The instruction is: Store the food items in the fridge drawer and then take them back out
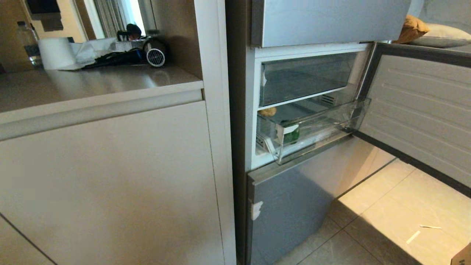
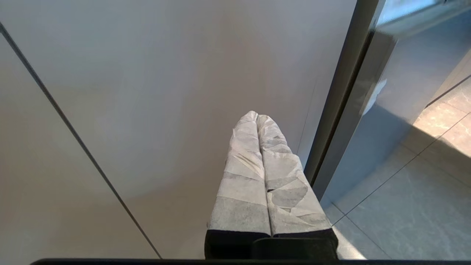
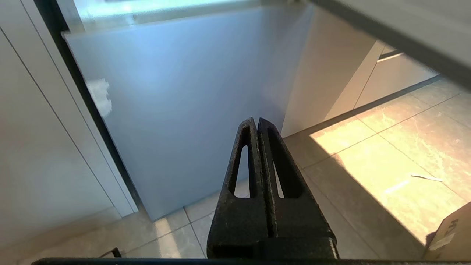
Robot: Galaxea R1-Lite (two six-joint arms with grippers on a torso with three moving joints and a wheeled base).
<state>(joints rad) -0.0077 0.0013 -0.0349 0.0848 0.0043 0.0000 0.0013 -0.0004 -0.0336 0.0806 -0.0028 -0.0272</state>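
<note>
In the head view the clear plastic fridge drawer (image 1: 316, 129) is pulled out of the silver fridge, under a glass shelf. A tan potato (image 1: 268, 111) shows at the drawer's back left, and the dark green bell pepper (image 1: 291, 135) lies behind its clear front wall. Neither arm is in the head view. My left gripper (image 2: 257, 115), wrapped in white tape, is shut and empty, low down in front of a beige cabinet door. My right gripper (image 3: 256, 120), black, is shut and empty, pointing at the fridge's lower silver door.
The fridge door (image 1: 419, 110) stands open to the right. A beige counter (image 1: 92, 88) on the left carries a paper roll (image 1: 55, 53), a water bottle (image 1: 27, 42) and dark clutter. A cardboard box corner (image 3: 450, 235) sits on the tiled floor at the right.
</note>
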